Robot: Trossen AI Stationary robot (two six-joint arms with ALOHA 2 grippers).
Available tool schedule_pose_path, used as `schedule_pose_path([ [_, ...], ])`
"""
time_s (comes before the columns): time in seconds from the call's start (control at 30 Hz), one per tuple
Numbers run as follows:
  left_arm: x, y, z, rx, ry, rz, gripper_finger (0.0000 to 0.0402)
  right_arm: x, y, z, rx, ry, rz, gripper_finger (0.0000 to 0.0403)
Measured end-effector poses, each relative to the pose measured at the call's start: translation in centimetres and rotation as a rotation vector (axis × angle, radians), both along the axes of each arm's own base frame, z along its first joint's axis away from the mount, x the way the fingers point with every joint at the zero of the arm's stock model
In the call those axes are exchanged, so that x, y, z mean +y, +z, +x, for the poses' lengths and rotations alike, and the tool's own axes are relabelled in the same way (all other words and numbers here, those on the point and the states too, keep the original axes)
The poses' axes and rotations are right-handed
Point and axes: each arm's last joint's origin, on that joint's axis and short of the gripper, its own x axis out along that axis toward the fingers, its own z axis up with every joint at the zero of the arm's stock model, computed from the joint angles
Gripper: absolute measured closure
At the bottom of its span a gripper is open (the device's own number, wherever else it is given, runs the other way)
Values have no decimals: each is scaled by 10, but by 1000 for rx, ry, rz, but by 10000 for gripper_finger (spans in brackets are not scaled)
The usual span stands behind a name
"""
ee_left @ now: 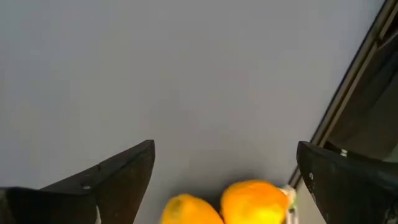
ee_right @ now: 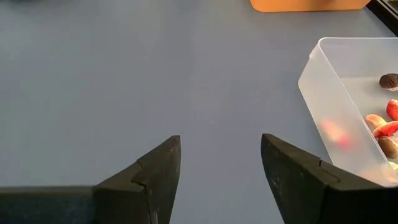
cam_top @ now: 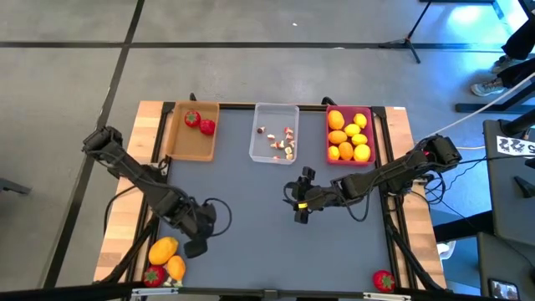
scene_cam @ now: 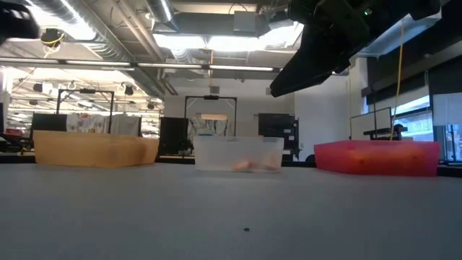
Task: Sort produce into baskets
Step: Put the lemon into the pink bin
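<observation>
Three baskets stand along the far edge: a tan one [cam_top: 191, 144] with two tomatoes [cam_top: 200, 123], a clear one [cam_top: 274, 134] with small mushroom bits, and a magenta one [cam_top: 349, 159] full of yellow and orange fruits [cam_top: 349, 135]. Near the front left lie two orange fruits [cam_top: 168, 256] and a tomato [cam_top: 153, 276]. My left gripper [cam_top: 194, 242] hangs open just right of them, pointing steeply down; the fruits [ee_left: 252, 202] show below its fingers [ee_left: 226, 146]. My right gripper [cam_top: 299, 199] waits open at mid-table, nothing between its fingers [ee_right: 221, 140].
One more tomato [cam_top: 383, 280] lies at the front right corner. The grey mat [cam_top: 251, 242] between the baskets and the front edge is bare. Wooden strips and a dark frame [cam_top: 391, 209] border the mat. The clear basket's near corner [ee_right: 311, 81] is just ahead of my right gripper.
</observation>
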Motion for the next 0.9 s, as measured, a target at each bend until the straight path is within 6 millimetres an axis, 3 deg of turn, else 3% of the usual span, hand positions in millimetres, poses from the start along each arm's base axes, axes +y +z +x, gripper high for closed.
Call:
schedule_pose_path([
  [0.4,-12,-4,-29,321,330,-30,18,0,0,0,1,0,-1,182],
  [0.77,-25,-42,-39,558,304,-20,18,0,0,0,1,0,0,182],
  [0.9,-29,-55,-38,567,278,-64,18,0,0,0,1,1,0,182],
])
